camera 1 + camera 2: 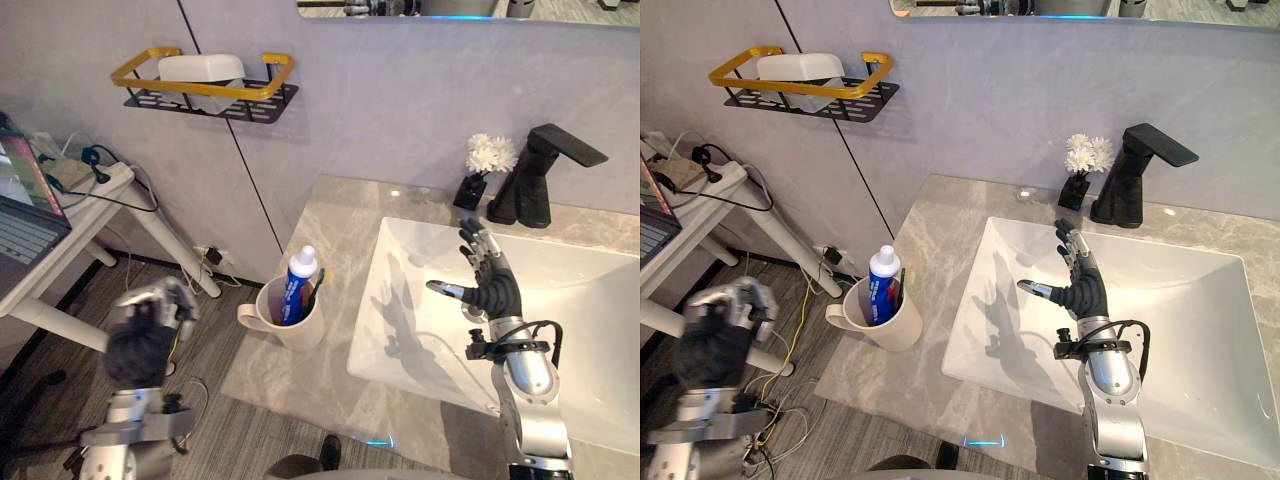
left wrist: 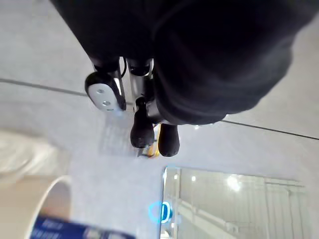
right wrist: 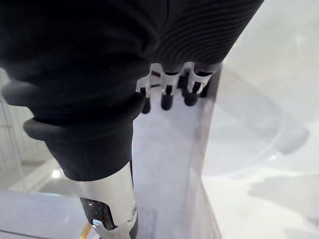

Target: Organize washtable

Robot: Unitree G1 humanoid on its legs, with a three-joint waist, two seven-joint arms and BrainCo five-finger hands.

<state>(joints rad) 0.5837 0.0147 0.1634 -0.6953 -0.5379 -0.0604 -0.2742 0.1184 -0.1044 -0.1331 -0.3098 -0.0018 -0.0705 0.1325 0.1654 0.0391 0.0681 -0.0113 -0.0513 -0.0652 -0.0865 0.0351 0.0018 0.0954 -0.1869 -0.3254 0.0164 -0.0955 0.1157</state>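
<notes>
The right robot hand [image 1: 495,292] hangs over the white sink [image 1: 590,290], fingers straight and spread, holding nothing. The left robot hand [image 1: 145,335] sits low beside the counter [image 1: 330,220], fingers curled round nothing. A beige cup [image 1: 295,330] holding a toothpaste tube [image 1: 297,290] stands on the counter, just left of the sink.

laptop [image 1: 18,205] on white desk [image 1: 95,200] | cables [image 1: 92,165] on desk edge | mirror [image 1: 470,8] on wall
</notes>
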